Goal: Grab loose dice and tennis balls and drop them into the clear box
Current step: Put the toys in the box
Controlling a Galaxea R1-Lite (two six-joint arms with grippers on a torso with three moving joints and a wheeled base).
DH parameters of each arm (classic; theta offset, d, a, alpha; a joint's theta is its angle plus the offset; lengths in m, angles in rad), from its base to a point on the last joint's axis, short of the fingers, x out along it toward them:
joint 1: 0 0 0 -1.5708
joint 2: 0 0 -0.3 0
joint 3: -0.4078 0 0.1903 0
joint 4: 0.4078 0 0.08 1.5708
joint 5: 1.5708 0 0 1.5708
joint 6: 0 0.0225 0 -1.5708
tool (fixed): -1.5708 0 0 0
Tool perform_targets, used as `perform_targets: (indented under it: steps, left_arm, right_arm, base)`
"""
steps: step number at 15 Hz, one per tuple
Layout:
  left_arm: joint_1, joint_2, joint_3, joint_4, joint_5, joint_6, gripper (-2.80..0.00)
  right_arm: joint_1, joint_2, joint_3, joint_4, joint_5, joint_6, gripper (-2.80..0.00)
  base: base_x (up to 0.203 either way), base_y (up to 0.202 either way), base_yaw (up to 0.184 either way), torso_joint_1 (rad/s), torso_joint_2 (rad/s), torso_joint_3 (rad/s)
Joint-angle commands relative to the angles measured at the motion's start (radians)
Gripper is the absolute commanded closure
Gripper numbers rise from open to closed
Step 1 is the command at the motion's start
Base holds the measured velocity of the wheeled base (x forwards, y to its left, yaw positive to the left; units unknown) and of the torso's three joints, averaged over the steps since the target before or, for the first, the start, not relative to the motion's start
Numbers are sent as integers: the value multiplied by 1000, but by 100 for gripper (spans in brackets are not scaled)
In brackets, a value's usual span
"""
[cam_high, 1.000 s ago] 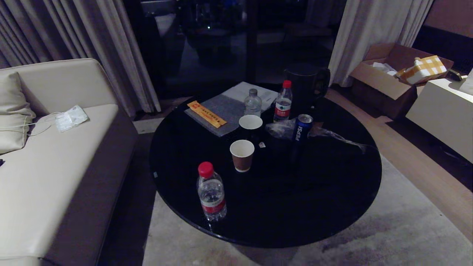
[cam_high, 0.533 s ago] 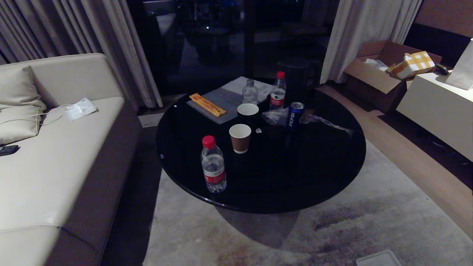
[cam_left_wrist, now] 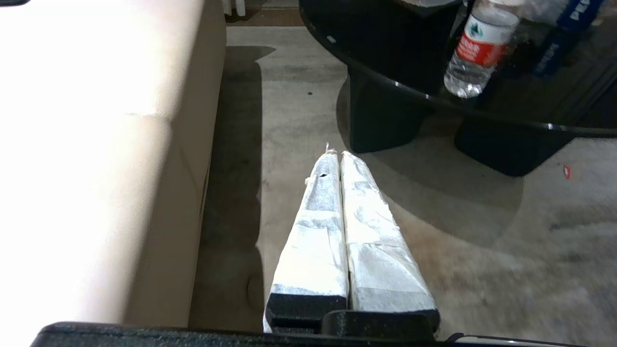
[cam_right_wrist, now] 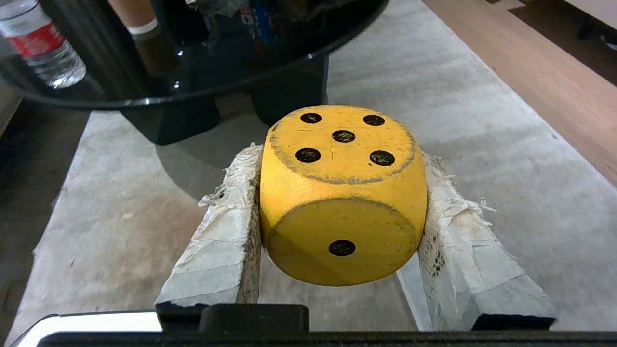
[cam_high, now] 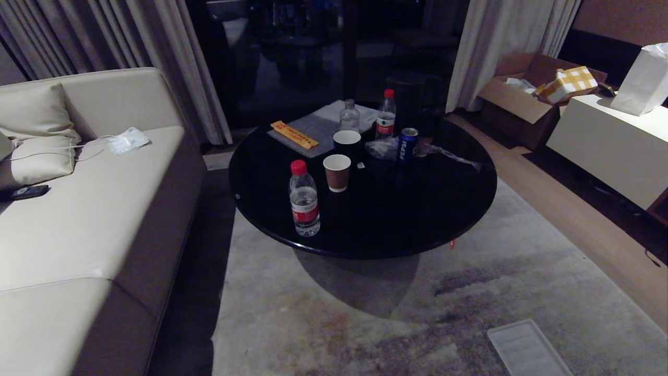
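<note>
My right gripper (cam_right_wrist: 340, 159) is shut on the yellow die (cam_right_wrist: 342, 193), which hangs above the carpet between the white-wrapped fingers (cam_right_wrist: 219, 241). Its five-pip face is turned up and its one-pip face points toward the camera. My left gripper (cam_left_wrist: 340, 154) is shut with nothing in it and hangs over the carpet beside the sofa. Neither gripper shows in the head view. The tennis balls and the clear box are out of view.
A round black table (cam_high: 443, 219) holds water bottles (cam_high: 305, 201), paper cups (cam_high: 337, 172) and a Pepsi can (cam_high: 406, 147). A beige sofa (cam_high: 78, 219) runs along the left. A flat ribbed clear lid (cam_high: 527, 347) lies on the carpet at near right. A small red bit (cam_high: 452, 243) lies by the table.
The whole head view has shifted: the table now looks farther and higher in the picture, more carpet shows, and the clear lid has come into sight at lower right.
</note>
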Motion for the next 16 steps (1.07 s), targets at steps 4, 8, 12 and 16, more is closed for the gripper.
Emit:
perform_targets:
  steps: [4, 8, 12, 16]
  left_arm:
    - [0, 2, 2, 0, 1, -1, 0]
    - [0, 2, 2, 0, 1, 1, 0]
    - [0, 2, 2, 0, 1, -1, 0]
    - [0, 2, 2, 0, 1, 2, 0]
  right_arm:
    - [0, 2, 0, -1, 0, 0, 0]
    - [0, 2, 0, 1, 0, 0, 0]
    - [0, 2, 0, 1, 0, 0, 0]
    - [0, 2, 0, 1, 0, 0, 0]
  base:
    - [-182, 0, -1, 2, 2, 0]
    - [-183, 0, -2, 3, 3, 4]
    - [-170, 0, 0, 3, 3, 3]
    - [-14, 0, -1, 0, -2, 1]
